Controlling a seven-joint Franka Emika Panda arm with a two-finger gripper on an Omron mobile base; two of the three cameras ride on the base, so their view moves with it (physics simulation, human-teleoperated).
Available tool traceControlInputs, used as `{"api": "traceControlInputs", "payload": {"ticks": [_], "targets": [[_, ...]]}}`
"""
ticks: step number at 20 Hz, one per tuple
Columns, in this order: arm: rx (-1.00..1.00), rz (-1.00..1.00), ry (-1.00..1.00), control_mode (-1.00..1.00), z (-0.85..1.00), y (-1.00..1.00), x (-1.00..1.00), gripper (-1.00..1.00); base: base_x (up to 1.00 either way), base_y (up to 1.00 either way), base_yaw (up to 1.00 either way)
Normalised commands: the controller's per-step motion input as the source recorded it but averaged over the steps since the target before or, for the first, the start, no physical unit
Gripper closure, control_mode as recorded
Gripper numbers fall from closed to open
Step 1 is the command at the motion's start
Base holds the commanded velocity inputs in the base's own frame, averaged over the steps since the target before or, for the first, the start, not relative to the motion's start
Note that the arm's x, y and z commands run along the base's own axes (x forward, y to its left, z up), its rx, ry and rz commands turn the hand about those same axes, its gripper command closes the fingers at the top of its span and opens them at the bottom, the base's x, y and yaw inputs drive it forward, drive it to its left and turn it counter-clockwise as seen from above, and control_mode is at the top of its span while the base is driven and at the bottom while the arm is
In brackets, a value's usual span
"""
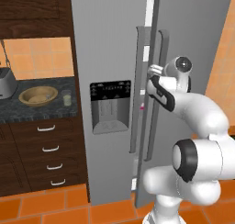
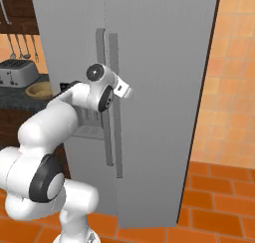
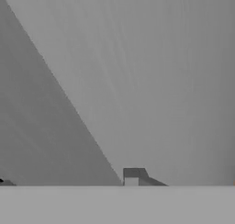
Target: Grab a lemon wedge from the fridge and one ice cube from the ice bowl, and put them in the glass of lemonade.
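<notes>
Left base view: the white arm with dark joints rises at the lower right and bends up toward the tall grey two-door fridge (image 1: 110, 58), its wrist level with the upper part of the two long vertical grey handles (image 1: 149, 94). The two-finger gripper (image 1: 152, 70) sits right at the right-hand handle, where the right door stands slightly ajar, showing a thin bright strip along its edge. Whether the fingers are apart or closed around the handle cannot be told, since the wrist hides them. In the right base view the gripper (image 2: 125, 90) is also right at the right-hand handle. The hand view shows plain grey door surface crossed by a slanted edge, with a small grey block at the bottom.

Left of the handles, the black-panelled water dispenser (image 1: 110, 106) is set in the left door. Farther left, on the dark speckled counter (image 1: 36, 110) above the dark wooden drawers, the small clear glass of pale yellowish lemonade (image 1: 67, 98) stands just beside the round light-brown wooden ice bowl (image 1: 38, 95). A silver toaster (image 1: 6, 83) stands beyond the bowl, at the picture's left edge.
</notes>
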Motion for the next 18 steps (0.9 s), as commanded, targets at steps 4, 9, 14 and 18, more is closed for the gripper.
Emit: {"api": "traceControlInputs", "payload": {"ticks": [4, 9, 14, 18], "targets": [[0.24, -0.15, 0.02, -1.00, 0.08, -1.00, -0.80, 1.00, 0.00, 0.00, 0.00], [0.25, -0.16, 0.00, -1.00, 0.11, -1.00, -0.83, 1.00, 0.00, 0.00, 0.00], [0.20, -0.12, 0.00, -1.00, 0.13, -1.00, -0.62, 1.00, 0.00, 0.00, 0.00], [0.08, -0.01, 0.00, -1.00, 0.26, -1.00, -0.15, 1.00, 0.00, 0.00, 0.00]]}}
